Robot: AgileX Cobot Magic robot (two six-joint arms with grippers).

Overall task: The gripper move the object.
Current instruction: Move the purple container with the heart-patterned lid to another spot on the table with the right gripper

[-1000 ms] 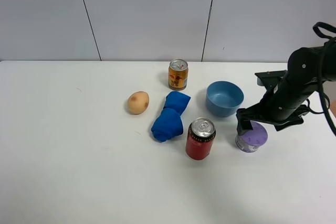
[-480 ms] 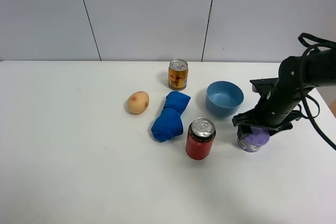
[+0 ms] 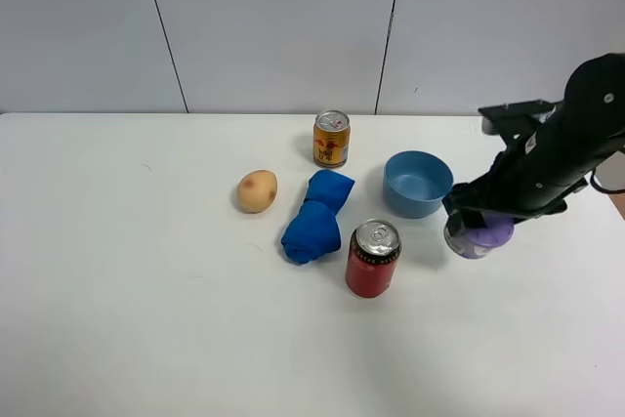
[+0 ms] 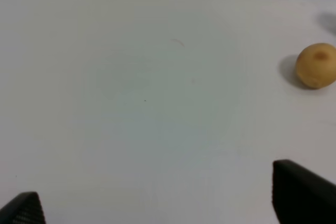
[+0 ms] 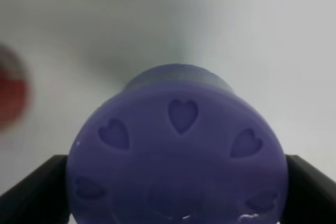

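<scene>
Evidently we have the short round tin with the lilac dimpled lid (image 3: pixel 480 235) clenched in our black right gripper (image 3: pixel 475 216), mid-right of frame beside the round blue bowl (image 3: pixel 418 204); carrying and setting down remain.

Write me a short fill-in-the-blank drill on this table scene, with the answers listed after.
The right end effector is shut on the squat round purple-lidded tin, whose lid dimples are shaped like ____.
The red metal soda can stands ____ on the white table.
The crumpled cloth beside the tan potato is ____.
Answers: hearts; upright; blue
</scene>
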